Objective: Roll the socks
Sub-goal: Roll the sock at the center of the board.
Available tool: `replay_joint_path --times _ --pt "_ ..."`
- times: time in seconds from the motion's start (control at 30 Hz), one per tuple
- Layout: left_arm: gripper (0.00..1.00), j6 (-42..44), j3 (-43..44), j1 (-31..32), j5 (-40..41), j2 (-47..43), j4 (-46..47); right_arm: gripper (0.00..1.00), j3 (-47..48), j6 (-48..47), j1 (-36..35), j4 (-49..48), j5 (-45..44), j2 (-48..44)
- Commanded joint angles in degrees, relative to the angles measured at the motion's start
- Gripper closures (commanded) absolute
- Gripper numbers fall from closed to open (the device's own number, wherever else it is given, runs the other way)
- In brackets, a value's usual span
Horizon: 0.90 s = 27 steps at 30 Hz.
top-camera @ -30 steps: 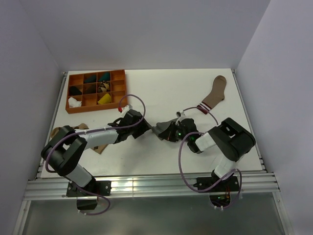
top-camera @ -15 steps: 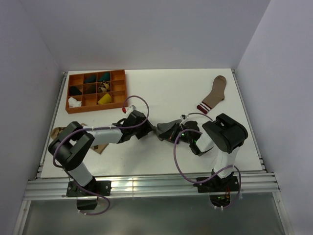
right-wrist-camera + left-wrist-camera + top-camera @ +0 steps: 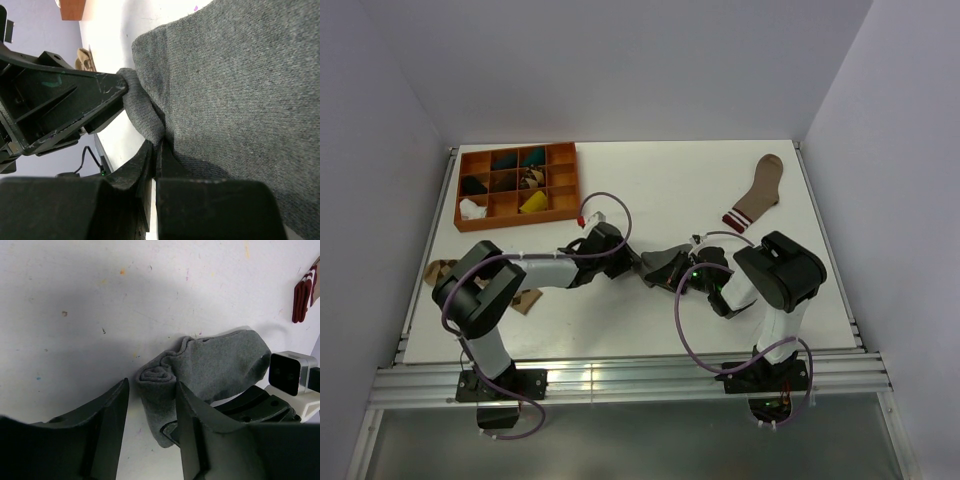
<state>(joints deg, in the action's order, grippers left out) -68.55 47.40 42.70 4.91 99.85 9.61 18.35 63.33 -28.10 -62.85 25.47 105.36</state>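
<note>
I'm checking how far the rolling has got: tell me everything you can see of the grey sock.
The grey sock is plain, soft knit fabric, lying flat on the white table between the two arms. One end is curled into a small loose roll; the rest lies unrolled, slightly wrinkled. The left gripper has its fingers open astride the roll. The right gripper is shut on a fold of the sock's edge close by.

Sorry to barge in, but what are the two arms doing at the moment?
They are rolling a grey sock in the middle of the table. The right gripper is shut on one edge of it. The left gripper is open, its jaws either side of the partly rolled end.
</note>
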Motion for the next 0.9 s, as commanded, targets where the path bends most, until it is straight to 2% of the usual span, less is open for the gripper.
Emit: replay_joint_path --times 0.0,0.17,0.2,0.33,0.4,0.5,0.63,0.7,0.87 --pt "0.55 1.2 1.3 0.7 -0.9 2.2 -2.2 1.0 -1.0 -1.5 0.5 3.6 -0.7 0.8" --pt "0.76 2.0 2.3 1.0 -0.9 3.2 -4.1 0.96 0.7 -5.4 0.5 8.7 -0.8 -2.8" --pt "0.83 2.2 2.4 1.1 -0.8 3.3 -4.4 0.92 1.1 -6.4 0.5 9.9 -0.9 -3.8" --pt "0.99 3.0 3.7 1.1 0.3 3.5 -6.8 0.77 4.1 -12.9 0.5 20.1 -1.7 -11.3" --pt "1.0 3.3 4.1 1.1 0.5 3.5 -7.5 0.7 5.5 -15.8 0.5 26.9 -2.9 -14.4" --pt "1.0 4.6 5.2 1.0 1.9 3.2 -9.4 0.67 8.3 -21.9 0.5 33.8 -5.4 -21.1" --pt "1.0 6.1 5.8 1.1 4.5 1.7 -12.9 0.65 13.0 -28.9 0.5 47.8 -14.8 -27.6" --pt "1.0 6.7 5.7 1.1 5.4 0.6 -13.6 0.64 15.0 -30.6 0.8 52.9 -19.7 -27.3" --pt "1.0 7.8 5.6 1.0 6.8 -0.4 -15.1 0.64 19.8 -31.4 2.3 57.7 -24.6 -22.4"
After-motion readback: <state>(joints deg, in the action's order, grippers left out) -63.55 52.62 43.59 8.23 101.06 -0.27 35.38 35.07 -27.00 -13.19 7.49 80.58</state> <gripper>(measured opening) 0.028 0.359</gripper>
